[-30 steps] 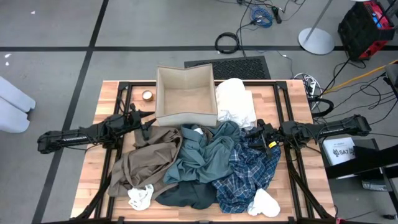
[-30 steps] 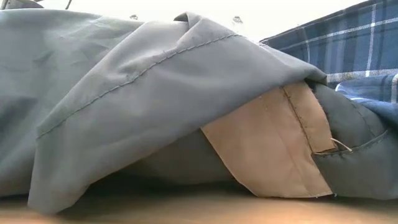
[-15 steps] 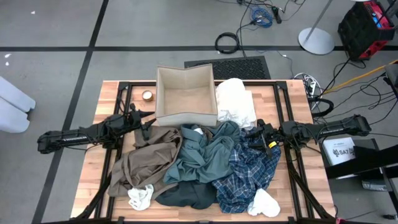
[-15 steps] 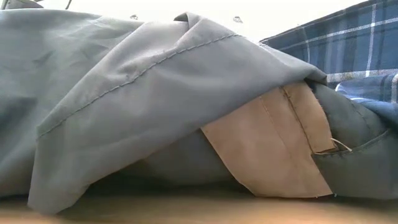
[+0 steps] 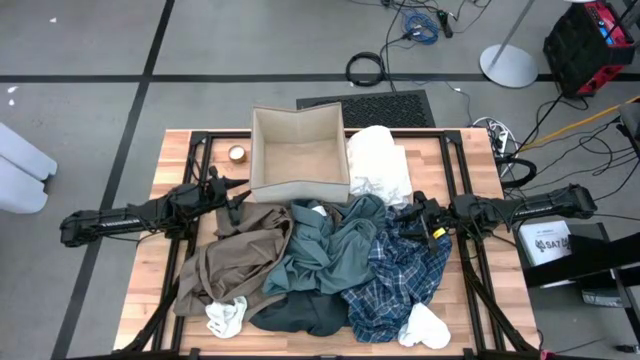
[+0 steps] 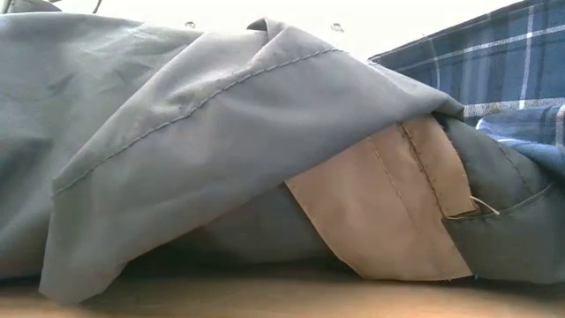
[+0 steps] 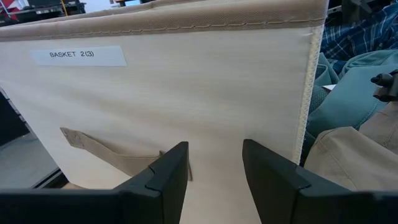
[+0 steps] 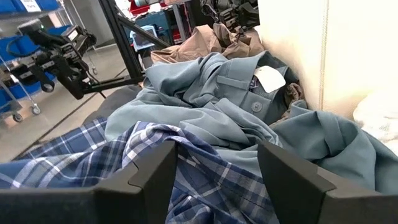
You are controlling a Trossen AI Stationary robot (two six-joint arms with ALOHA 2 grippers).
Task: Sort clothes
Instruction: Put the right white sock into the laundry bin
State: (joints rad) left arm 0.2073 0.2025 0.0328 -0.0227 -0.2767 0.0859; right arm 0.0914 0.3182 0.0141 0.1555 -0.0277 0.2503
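Note:
The clothes lie heaped on the near half of the wooden table (image 5: 170,160). The heap holds a tan-brown garment (image 5: 235,255), a teal-grey shirt (image 5: 330,245), a blue plaid shirt (image 5: 400,275) and a dark slate piece (image 5: 300,312). Small white pieces (image 5: 226,316) (image 5: 430,326) lie at the near edge. A cream-white garment (image 5: 380,165) lies to the right of the beige box (image 5: 299,155). My left gripper (image 5: 238,204) (image 7: 214,168) is open, level, facing the box's wall (image 7: 186,106). My right gripper (image 5: 412,214) (image 8: 214,168) is open just above the plaid shirt (image 8: 186,180).
A small roll of tape (image 5: 237,153) lies left of the box. Black frame rails (image 5: 200,180) run along both sides of the table. In the low view the dark slate piece and a tan strip (image 6: 380,212) fill most of the picture. Cables and equipment lie on the floor behind and at the right.

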